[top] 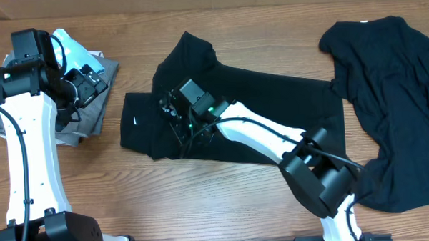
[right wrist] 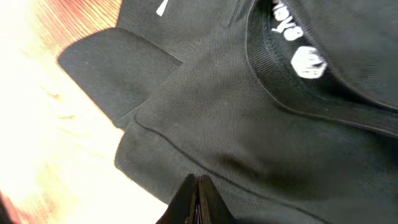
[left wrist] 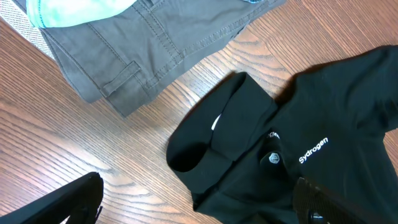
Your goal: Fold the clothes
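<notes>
A black polo shirt [top: 257, 112] lies spread across the middle of the table, partly folded, its collar and white logo to the left. In the left wrist view its collar and white lettering [left wrist: 314, 149] show. My right gripper [top: 173, 111] is just above the shirt near the collar. In the right wrist view its fingers [right wrist: 196, 185] are shut together above the shirt's fabric [right wrist: 249, 124]. My left gripper [top: 91, 82] hovers over the table's left side, open and empty [left wrist: 199, 205]. A second black garment [top: 392, 78] lies crumpled at the right.
A grey folded garment [top: 82, 125] lies at the far left under my left arm and also shows in the left wrist view [left wrist: 143, 43]. A light blue packet [top: 72, 47] rests on it, its edge in the left wrist view [left wrist: 74, 12]. Bare wood lies between it and the polo shirt.
</notes>
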